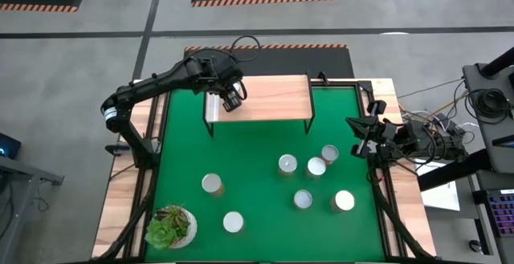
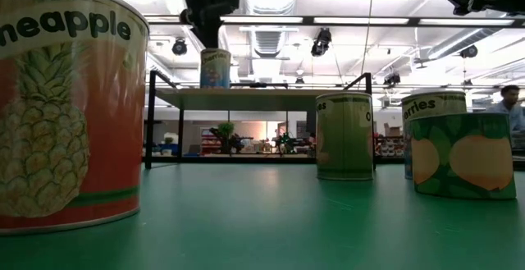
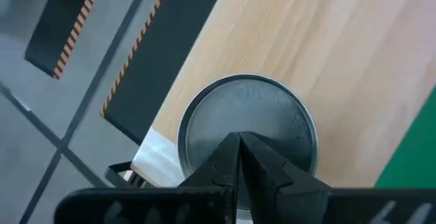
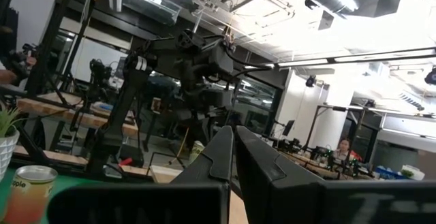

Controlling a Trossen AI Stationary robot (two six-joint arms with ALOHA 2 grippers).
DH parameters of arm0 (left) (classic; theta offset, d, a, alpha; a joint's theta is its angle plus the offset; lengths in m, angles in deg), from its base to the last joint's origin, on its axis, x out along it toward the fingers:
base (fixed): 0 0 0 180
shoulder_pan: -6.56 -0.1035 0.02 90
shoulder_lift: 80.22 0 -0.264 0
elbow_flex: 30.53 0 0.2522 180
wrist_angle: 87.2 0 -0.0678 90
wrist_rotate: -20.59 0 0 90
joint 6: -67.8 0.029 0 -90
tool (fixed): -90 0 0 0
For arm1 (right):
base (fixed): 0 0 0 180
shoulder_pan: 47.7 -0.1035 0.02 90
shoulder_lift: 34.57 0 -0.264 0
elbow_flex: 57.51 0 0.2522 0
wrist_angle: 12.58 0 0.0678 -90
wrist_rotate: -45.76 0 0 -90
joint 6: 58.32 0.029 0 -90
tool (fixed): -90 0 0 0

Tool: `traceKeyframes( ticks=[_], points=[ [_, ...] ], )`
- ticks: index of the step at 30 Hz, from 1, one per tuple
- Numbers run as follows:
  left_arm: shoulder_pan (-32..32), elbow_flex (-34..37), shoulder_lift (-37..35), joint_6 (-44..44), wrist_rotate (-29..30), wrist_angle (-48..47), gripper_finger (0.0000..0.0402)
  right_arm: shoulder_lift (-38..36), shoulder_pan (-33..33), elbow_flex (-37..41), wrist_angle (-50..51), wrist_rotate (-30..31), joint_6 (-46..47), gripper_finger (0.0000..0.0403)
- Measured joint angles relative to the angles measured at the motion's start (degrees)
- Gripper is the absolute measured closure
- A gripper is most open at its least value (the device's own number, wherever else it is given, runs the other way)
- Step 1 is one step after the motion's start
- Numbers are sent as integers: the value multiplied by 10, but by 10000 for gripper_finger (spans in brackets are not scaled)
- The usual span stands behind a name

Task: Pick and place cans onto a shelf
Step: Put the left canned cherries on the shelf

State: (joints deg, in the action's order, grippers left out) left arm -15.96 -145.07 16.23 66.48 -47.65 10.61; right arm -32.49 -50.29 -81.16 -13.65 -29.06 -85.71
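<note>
One can [image 3: 248, 112] stands upright on the left end of the light-wood shelf [image 1: 265, 99]; it also shows in the low view [image 2: 215, 67]. My left gripper [image 3: 238, 141] is shut and points down right above that can's round top. Several more cans stand on the green mat, among them one [image 1: 212, 184] at centre left and a cluster [image 1: 316, 167] at the right. My right gripper [image 1: 363, 138] is shut and empty at the table's right edge, clear of the cans. My left gripper's shut fingertips [image 3: 228, 149] stand over the middle of the can's shiny top [image 3: 272, 101], coming from above and pointing down. I cannot tell whether they touch it. The can stands upright with its base on the shelf.
A potted succulent [image 1: 170, 226] stands at the mat's near left corner, with a can [image 1: 233, 221] next to it. In the low view a pineapple can [image 2: 66, 106] and two others [image 2: 344, 135] stand close to the camera. The shelf's middle and right part [image 1: 281, 95] is bare.
</note>
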Motion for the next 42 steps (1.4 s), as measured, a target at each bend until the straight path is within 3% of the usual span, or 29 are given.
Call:
traceKeyframes(
  ticks=[7, 14, 31, 38, 42],
  points=[
    [-5, 3, 3, -1, 104, -15, 400, 0, 0, 0, 0, 0, -4, 394],
    [-24, 3, 10, 0, 118, -5, 400, 0, 0, 0, 0, 0, -5, 394],
    [-19, 3, -5, 69, 114, 38, 400, 0, 0, 0, 0, 0, -7, 394],
    [-19, 2, -30, 121, 21, 40, 400, 0, 0, 0, 0, 0, -12, 394],
    [-23, 4, -31, 119, 9, 42, 400, 0, 0, 0, 0, 0, -18, 394]
  ],
)
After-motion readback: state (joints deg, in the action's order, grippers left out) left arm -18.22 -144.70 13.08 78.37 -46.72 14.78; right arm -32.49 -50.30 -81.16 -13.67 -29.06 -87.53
